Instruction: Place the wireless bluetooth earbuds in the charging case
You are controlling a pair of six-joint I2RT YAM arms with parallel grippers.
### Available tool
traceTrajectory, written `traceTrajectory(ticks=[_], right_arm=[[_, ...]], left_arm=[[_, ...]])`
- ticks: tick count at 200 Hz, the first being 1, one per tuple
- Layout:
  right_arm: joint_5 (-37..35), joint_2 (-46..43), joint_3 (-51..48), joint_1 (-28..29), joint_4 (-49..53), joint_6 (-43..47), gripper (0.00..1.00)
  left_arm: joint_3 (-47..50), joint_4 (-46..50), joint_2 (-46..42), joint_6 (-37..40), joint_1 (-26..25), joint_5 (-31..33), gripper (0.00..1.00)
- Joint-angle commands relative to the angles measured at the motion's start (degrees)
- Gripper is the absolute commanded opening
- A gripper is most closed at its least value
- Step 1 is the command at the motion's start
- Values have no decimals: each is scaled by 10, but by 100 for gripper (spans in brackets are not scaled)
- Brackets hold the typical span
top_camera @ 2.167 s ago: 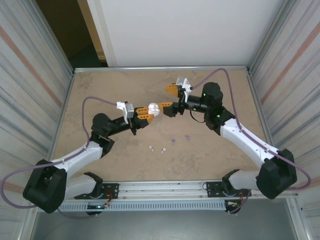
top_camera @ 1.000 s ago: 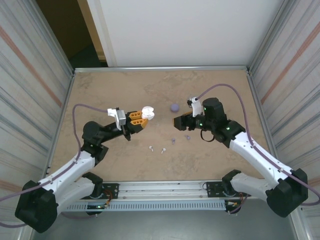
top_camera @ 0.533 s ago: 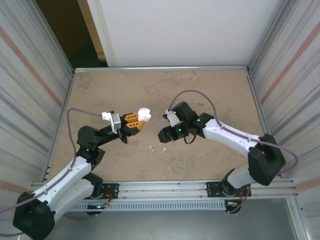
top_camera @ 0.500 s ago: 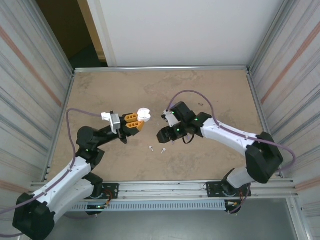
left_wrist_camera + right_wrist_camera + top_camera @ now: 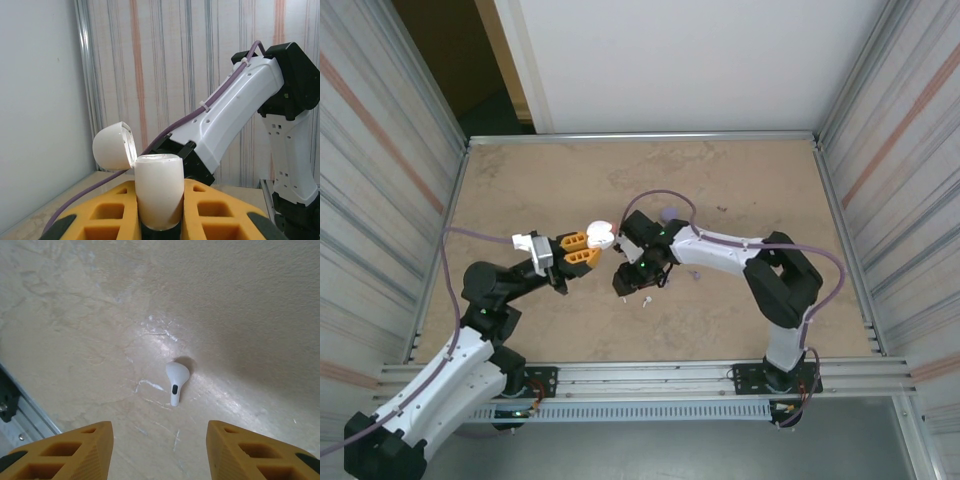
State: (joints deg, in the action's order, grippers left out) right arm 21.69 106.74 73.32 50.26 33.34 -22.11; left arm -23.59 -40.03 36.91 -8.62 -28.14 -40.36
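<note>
Lying flat on the bench [image 5: 240, 300], a white earbud [image 5: 176, 380] sits just beyond the tips of the right jaws. They stand apart with nothing between them, one finger to either side of the earbud and neither touching it. From above, a second white earbud [image 5: 646, 299] lies just right of those jaws, a purple earbud [image 5: 695, 275] is further right, and a purple case [image 5: 668, 213] rests on the far side. To the left, raised off the bench, the left jaws are clamped tight on a white case [image 5: 159, 190], held upright with its lid [image 5: 114, 146] swung open. Its inside cannot be seen.

As I judge it, the work is at an early stage. The case is opened and presented, but both white earbuds are on the bench, neither picked up. Each must be grasped, carried over and seated in the case, and then the purple needs seeing to.
</note>
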Motion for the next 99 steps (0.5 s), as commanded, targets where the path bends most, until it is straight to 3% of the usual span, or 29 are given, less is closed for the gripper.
traceTrajectory(ticks=[1, 99], right_arm=[[-9, 31, 29, 4, 34, -9, 49], [-2, 101, 85, 11, 44, -8, 44]], left_arm=[[-11, 8, -12, 18, -2, 9, 0], [-9, 24, -18, 26, -2, 12, 0]])
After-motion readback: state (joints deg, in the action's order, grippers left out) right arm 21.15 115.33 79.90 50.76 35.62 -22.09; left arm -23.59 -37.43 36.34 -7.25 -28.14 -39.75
